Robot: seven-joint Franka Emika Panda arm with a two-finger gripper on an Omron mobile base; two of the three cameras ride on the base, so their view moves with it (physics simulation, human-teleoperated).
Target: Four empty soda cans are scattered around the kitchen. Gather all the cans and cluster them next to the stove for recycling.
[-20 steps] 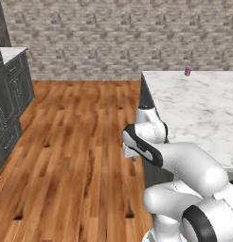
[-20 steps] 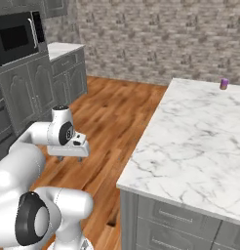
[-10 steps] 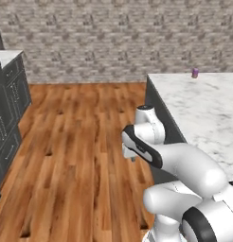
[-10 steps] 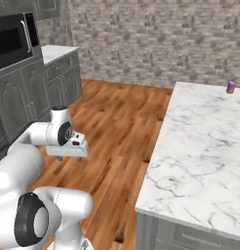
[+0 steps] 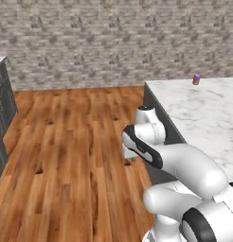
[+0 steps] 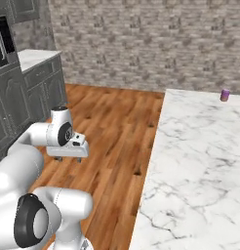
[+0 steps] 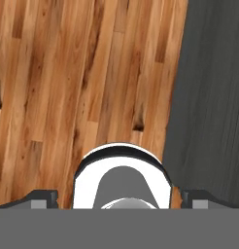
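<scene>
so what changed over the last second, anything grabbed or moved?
Only the base turned or drove: both base views shifted, so the grey cabinets slid toward the left edge and the marble island fills more of the frame. Nothing grabbed or released. The purplish soda can stays upright at the island's far end; the gripper stays open, empty, tucked low over the wood floor.

Small purplish-pink soda can (image 5: 196, 79) (image 6: 225, 95) with a silvery top, upright on the white marble island counter (image 5: 208, 113) (image 6: 200, 161), near its far edge.
</scene>
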